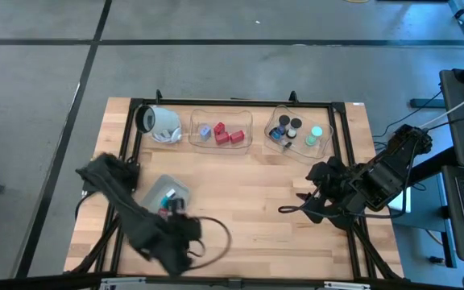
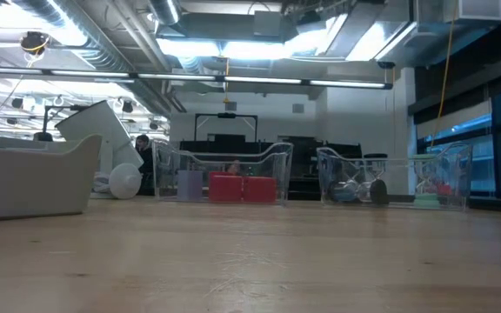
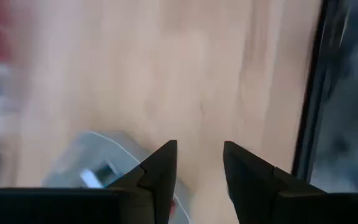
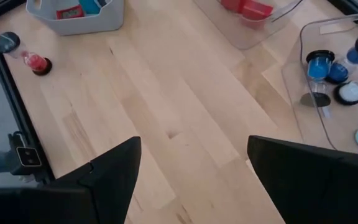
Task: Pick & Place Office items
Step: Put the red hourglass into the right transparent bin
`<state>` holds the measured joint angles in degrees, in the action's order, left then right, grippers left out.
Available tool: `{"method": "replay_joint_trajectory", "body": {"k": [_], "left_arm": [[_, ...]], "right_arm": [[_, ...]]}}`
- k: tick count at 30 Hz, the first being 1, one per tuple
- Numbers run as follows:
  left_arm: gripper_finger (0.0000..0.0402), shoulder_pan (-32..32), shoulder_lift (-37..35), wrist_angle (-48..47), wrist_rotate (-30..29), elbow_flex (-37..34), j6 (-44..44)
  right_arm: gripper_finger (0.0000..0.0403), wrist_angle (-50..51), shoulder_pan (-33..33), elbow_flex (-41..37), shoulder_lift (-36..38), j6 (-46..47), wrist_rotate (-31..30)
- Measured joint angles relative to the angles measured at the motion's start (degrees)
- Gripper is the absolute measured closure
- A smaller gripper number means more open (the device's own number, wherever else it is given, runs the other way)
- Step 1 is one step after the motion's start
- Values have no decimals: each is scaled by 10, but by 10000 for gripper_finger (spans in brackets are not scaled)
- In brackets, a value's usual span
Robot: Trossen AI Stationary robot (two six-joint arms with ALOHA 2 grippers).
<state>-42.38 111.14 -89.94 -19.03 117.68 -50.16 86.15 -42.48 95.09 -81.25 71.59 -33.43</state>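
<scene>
Bare wood lies under my left gripper (image 3: 197,168), fingers parted, empty, grey tray (image 3: 98,158) just beside; my right gripper (image 4: 194,174) waits open.

Red blocks (image 1: 226,134), possibly mint-green disc (image 1: 316,131)

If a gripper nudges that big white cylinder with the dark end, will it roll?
Probably. The white cylinder with the dark end lies tilted, propped on a white rounded piece, so its round wall may roll. It looks hollow, likely light.
</scene>
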Motion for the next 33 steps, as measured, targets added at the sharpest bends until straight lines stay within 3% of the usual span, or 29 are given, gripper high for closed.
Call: {"method": "replay_joint_trajectory", "body": {"k": [5, 9, 14, 20, 25, 33], "left_arm": [[278, -52, -108, 0, -142, -57, -128], [277, -96, -161, 1, -148, -158, -260], [258, -137, -179, 46, -103, -254, -366], [212, -151, -180, 182, -48, -303, -356], [173, -150, -178, 299, -51, -339, -277], [146, -148, -176, 400, -160, -381, -139]], "right_arm": [[106, 0, 0, 0, 0, 11, -6], [109, 0, 0, 0, 0, 20, -16], [117, -1, 0, 0, 0, 23, -17], [119, -14, 0, 0, 0, 19, -17], [119, -27, 0, 0, 0, 19, -15], [119, -59, 0, 0, 0, 18, -15]]}}
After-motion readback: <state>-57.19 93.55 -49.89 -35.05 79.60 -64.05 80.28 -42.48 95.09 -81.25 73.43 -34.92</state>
